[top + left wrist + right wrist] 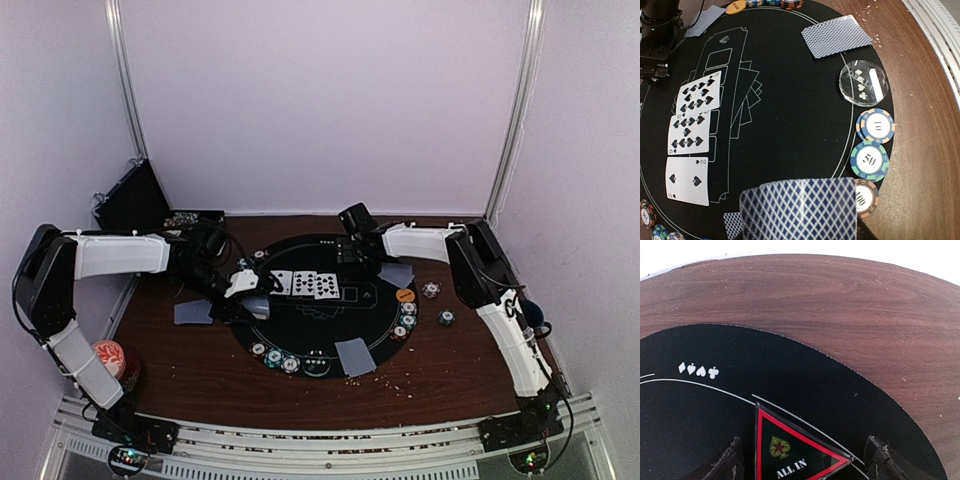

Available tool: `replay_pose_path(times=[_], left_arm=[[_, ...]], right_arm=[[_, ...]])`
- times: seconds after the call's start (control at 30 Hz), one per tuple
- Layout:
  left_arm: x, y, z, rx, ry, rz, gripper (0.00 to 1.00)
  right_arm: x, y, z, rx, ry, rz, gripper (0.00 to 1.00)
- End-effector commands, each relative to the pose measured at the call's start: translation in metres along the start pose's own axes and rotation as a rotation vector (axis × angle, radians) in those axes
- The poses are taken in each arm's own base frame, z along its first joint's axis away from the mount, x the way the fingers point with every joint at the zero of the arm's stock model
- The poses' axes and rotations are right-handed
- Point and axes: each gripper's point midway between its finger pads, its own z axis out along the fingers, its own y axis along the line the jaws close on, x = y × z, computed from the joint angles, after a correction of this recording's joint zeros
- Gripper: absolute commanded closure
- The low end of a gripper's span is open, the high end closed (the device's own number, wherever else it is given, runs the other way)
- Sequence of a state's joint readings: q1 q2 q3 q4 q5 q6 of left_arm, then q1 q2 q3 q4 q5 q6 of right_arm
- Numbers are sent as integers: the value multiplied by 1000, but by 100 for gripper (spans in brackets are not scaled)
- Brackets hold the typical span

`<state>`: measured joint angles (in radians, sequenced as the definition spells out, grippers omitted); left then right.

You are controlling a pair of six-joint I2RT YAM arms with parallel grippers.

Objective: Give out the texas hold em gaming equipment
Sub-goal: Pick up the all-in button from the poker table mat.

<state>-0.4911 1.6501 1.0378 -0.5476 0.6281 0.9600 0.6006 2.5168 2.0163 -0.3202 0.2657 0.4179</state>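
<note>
Red-edged triangle marker (790, 450) is lying on the black mat (715, 405) between my right claw's (805, 460) wide-spread fingers, touching neither, while my left claw (243, 285) is pinching a stack of blue-backed cards (800, 210).

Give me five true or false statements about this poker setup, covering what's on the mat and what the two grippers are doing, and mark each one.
1. The three face-up cards on the black mat are all spades. True.
2. The left gripper is empty. False: it is shut on a stack of blue-backed cards.
3. The right gripper is squeezing the red triangle marker. False: its fingers stand either side of it with a gap at each.
4. The clear dealer button lies on bare wood. False: it lies on the mat, near the edge.
5. The fifty chip lies between the ten chip and the hundred chip. True.
</note>
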Motion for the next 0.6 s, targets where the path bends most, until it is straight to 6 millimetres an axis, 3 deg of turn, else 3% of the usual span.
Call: replay_pose_path(times=[0.0,0.57], left_arm=[[-3,1,3,4,-15,19,58],[-4,1,2,2,-17,21,58]], right_arm=[[16,-1,17,-2,49,-30,19],[16,1,10,-17,53,-29,48]])
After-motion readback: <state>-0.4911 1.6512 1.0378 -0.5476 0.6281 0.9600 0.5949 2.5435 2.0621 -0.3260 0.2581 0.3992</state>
